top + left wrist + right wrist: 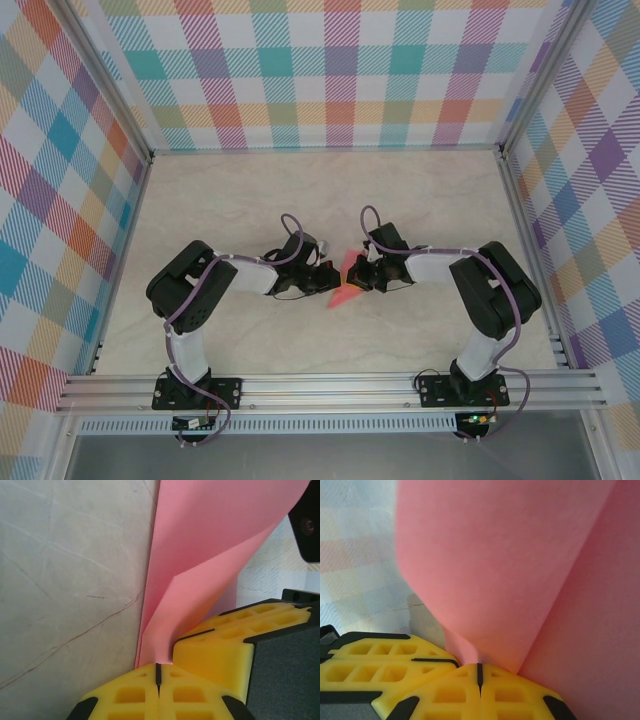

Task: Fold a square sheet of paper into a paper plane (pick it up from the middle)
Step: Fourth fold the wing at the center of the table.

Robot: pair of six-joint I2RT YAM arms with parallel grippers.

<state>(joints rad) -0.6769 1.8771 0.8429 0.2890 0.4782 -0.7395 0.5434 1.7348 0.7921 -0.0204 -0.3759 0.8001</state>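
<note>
The salmon-pink square sheet of paper (345, 283) is folded over and stands up off the table between my two grippers. My left gripper (326, 276) is shut on its left edge. In the left wrist view the yellow jaws (158, 666) pinch the bottom of the sheet (210, 540), which rises in layered flaps with a slanted crease. My right gripper (362, 272) is shut on the paper from the other side. In the right wrist view my right gripper (479, 666) clamps the sheet (510, 570), which curves upward. Each wrist view shows the other gripper's yellow fingers (225, 640) (380, 655) close beside. No finished paper plane shape can be made out.
The pale marbled tabletop (330, 190) is walled by checked panels with metal posts (105, 90) at left, right and back. An aluminium rail (330, 388) carrying both arm bases runs along the near edge. Both arms are bent inward toward the middle.
</note>
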